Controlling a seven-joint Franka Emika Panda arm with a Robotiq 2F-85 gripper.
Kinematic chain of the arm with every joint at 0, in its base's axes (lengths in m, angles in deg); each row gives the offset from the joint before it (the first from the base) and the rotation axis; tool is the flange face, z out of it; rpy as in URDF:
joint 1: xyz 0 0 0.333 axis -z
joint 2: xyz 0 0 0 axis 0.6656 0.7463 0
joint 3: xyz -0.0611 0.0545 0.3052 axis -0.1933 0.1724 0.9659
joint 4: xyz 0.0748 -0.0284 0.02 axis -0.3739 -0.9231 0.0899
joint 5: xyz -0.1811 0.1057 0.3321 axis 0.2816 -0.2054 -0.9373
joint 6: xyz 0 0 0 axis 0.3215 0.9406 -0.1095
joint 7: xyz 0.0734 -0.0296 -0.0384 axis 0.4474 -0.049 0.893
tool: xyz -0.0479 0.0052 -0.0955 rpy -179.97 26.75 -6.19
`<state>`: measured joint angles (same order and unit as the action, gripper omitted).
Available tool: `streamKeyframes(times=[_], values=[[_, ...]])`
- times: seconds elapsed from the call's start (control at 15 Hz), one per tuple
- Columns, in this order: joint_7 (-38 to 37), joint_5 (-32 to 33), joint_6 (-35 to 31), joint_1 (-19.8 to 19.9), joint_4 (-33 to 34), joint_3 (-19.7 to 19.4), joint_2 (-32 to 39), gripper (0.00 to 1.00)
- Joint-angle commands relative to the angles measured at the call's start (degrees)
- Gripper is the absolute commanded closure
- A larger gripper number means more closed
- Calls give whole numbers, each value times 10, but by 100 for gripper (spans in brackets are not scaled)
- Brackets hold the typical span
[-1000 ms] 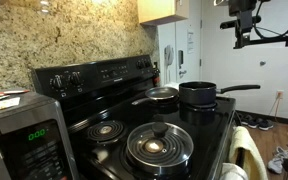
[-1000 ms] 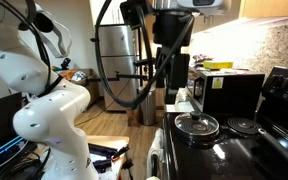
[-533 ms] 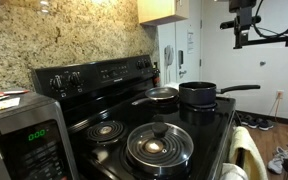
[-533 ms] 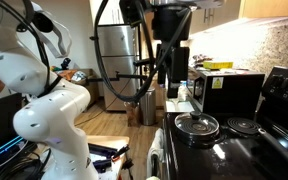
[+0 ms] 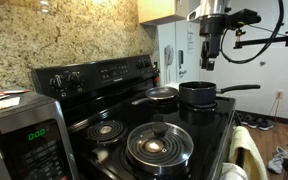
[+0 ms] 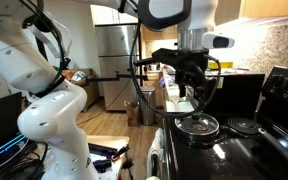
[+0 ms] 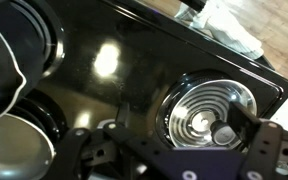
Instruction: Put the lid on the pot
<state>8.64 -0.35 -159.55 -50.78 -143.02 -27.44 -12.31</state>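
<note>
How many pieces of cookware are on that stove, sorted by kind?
Pot: 1
Pan: 1
Lid: 1
Total: 3

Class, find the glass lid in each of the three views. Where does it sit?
Exterior view: lid, bottom centre, nearest the camera.
Exterior view: lid, low, right of centre.
Wrist view: lid, lower right.
Shared landmark: the black stovetop under it.
</note>
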Motion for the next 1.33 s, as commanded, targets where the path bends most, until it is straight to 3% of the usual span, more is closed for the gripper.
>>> streamKeyframes(times=[0.0, 0.33, 0.73, 1.07, 1.27], values=[[63, -55, -50, -28, 16, 13, 79, 0], [104, -110, -78, -47, 52, 49, 169, 0], [97, -113, -70, -26, 51, 63, 172, 0], [-141, 43, -89, -16, 70, 133, 187, 0], [-238, 71, -51, -28, 98, 171, 205, 0]])
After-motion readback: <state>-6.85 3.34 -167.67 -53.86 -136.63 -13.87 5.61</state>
